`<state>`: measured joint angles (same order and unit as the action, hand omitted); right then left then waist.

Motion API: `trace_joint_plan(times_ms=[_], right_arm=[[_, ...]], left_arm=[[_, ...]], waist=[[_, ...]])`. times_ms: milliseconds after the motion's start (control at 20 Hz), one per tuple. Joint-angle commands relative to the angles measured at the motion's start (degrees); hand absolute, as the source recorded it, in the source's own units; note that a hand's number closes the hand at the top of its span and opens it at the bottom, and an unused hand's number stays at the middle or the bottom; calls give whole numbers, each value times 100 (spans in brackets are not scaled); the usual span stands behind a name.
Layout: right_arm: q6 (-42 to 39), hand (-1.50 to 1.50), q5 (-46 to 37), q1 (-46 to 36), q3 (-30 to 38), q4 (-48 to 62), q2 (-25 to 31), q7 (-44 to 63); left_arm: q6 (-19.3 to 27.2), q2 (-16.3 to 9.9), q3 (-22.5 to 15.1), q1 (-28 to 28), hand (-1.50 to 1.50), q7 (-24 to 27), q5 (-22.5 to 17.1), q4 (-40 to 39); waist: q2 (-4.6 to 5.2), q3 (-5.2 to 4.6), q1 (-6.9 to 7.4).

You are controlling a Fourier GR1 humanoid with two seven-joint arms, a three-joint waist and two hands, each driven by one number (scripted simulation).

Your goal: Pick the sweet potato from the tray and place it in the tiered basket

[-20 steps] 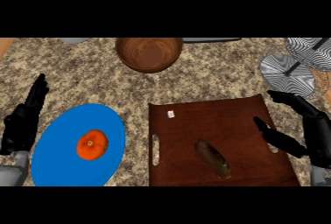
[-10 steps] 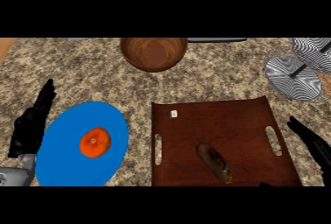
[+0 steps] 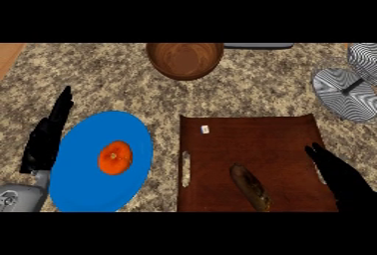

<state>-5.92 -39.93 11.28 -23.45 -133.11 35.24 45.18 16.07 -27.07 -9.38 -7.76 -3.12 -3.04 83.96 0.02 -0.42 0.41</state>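
Head view: sweet potato (image 3: 250, 187) lying untouched on the brown tray (image 3: 250, 134), toward its near edge; right hand (image 3: 340, 175) over the tray's right rim, fingers straight and released, holding nothing; left hand (image 3: 49, 134) resting open at the left (fingers up), beside a blue plate (image 3: 81, 174) carrying an orange fruit (image 3: 115, 157); tiered basket (image 3: 352, 87) far right on the speckled surface (image 3: 110, 79); wooden bowl (image 3: 185, 60) at the top.
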Motion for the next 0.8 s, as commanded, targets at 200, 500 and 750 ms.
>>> trace_joint_plan(times_ms=[200, 500, 750], right_arm=[[-1262, -150, -1002, -1623, -1457, 184, -1246, 2726], [-1642, -150, -1184, -1958, -1528, 1213, -1949, 2945], [-1878, -150, -1649, -1714, -1795, 1283, -2307, 3120]], left_arm=[[-331, -13, 230, -316, 0, 256, -71, -613], [14, 333, 32, -194, 0, 169, 201, -345], [-233, 138, 240, -125, 0, -23, 26, -117]], waist=[[11, 15, 16], [10, 26, 7], [-18, 31, -36]])
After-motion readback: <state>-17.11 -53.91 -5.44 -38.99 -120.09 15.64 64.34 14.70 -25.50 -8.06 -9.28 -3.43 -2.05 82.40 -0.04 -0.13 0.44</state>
